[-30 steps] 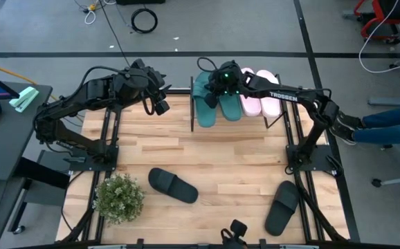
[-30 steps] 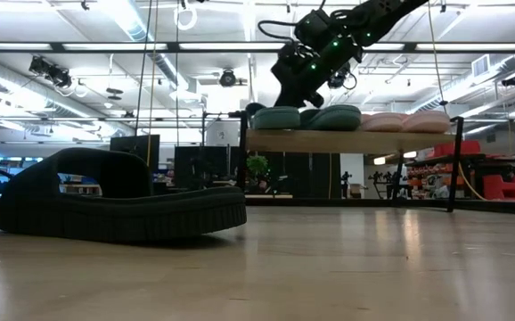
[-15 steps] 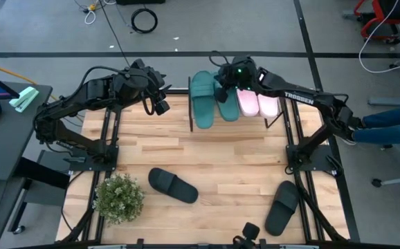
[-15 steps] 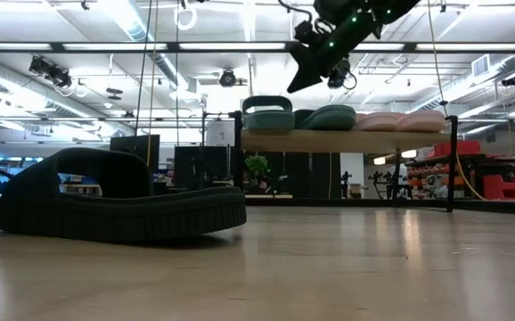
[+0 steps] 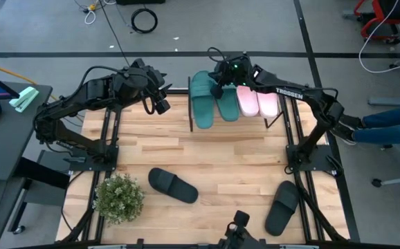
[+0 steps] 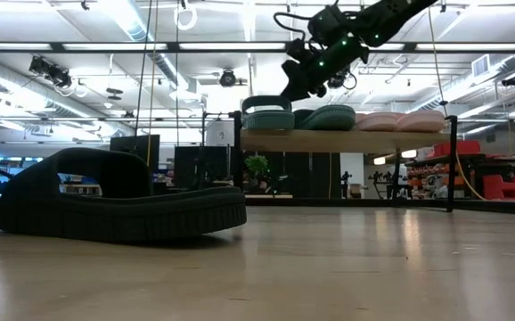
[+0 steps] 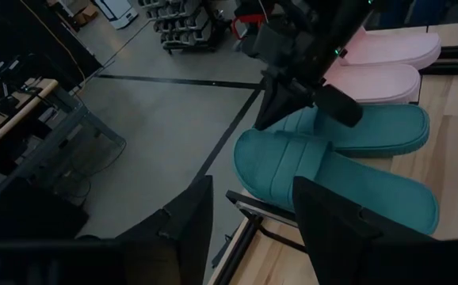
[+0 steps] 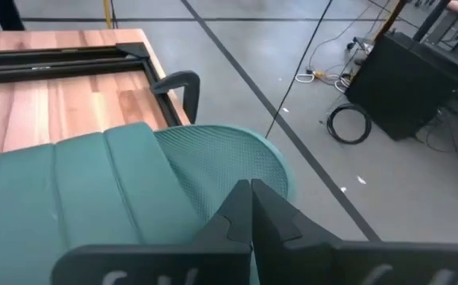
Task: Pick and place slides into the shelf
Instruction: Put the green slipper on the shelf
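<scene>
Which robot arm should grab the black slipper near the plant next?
Probably the left. Its hand waits open on the same side as that black slipper, while the right hand, fingers together, hovers over the green slippers on the shelf.
</scene>
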